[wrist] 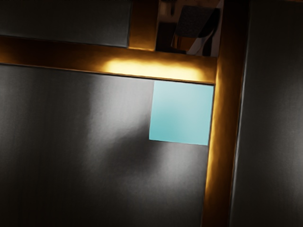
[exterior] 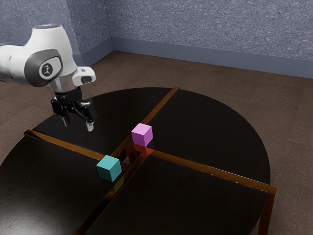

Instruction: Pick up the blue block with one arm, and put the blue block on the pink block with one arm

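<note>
The arm (exterior: 44, 66) is reaching in from the exterior view's left, and its jaws are hanging wide apart with nothing between them, above the dark round bench (exterior: 210, 127) and well apart from both blocks. The blue block (exterior: 109, 168) (wrist: 181, 112) is sitting on the bench, tucked into a corner where the wooden strips (exterior: 195, 166) (wrist: 94, 59) are crossing. The pink block (exterior: 142, 134) is resting near it, just across that crossing.
</note>
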Controlling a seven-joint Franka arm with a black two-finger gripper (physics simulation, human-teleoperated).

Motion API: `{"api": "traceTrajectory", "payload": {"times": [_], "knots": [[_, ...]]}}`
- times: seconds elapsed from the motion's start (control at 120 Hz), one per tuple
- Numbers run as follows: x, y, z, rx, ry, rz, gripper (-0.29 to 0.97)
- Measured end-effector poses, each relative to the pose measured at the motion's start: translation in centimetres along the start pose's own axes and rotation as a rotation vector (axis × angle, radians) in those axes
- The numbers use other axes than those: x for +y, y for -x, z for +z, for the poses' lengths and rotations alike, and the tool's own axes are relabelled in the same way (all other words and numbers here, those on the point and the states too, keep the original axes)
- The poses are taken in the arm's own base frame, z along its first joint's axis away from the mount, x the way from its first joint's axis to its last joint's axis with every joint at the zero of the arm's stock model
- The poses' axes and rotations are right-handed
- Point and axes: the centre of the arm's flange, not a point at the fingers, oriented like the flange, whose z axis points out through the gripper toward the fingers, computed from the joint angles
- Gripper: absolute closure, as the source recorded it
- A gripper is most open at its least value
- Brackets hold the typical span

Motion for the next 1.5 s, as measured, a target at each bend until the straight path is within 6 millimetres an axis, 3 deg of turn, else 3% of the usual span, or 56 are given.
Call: {"api": "traceTrajectory", "payload": {"times": [0.467,0.7,1.025,1.5], "knots": [[1.3,0.6,7.2,0.078,-0.005,0.093,0.0],[1.7,-0.7,11.3,0.065,-0.015,0.127,0.0],[1.9,-2.8,13.0,0.082,-0.021,0.153,0.0],[3.6,-3.4,17.3,0.069,-0.018,0.194,0.0]]}}
